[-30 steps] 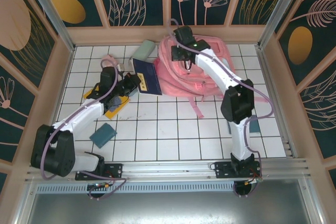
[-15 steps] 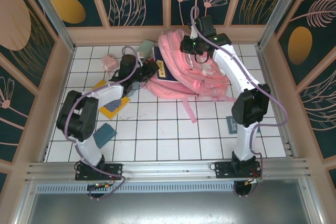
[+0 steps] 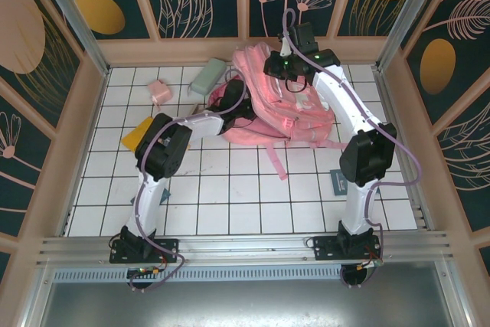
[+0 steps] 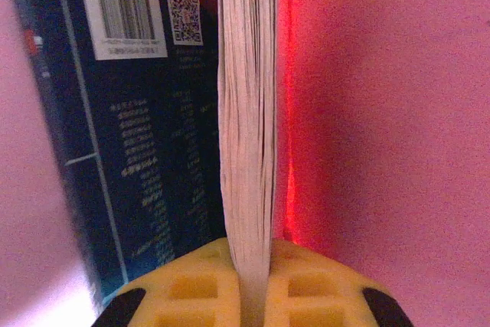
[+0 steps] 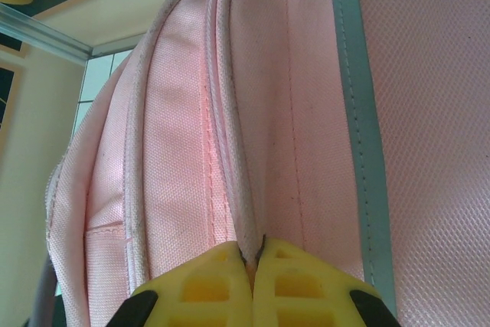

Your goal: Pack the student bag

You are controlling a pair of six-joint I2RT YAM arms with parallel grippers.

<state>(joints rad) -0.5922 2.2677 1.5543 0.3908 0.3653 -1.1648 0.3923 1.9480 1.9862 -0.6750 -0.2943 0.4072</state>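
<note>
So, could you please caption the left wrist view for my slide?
Left pincer shut on a dark blue book, between pink walls of the student bag.

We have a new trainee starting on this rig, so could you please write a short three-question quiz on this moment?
1. True or false: the left gripper is shut on a dark blue book.
2. The right gripper pinches: A) the book B) a seam of the student bag C) nothing.
3. Fill in: the fabric around the book is ____.
Key: 1 true; 2 B; 3 pink.
</note>
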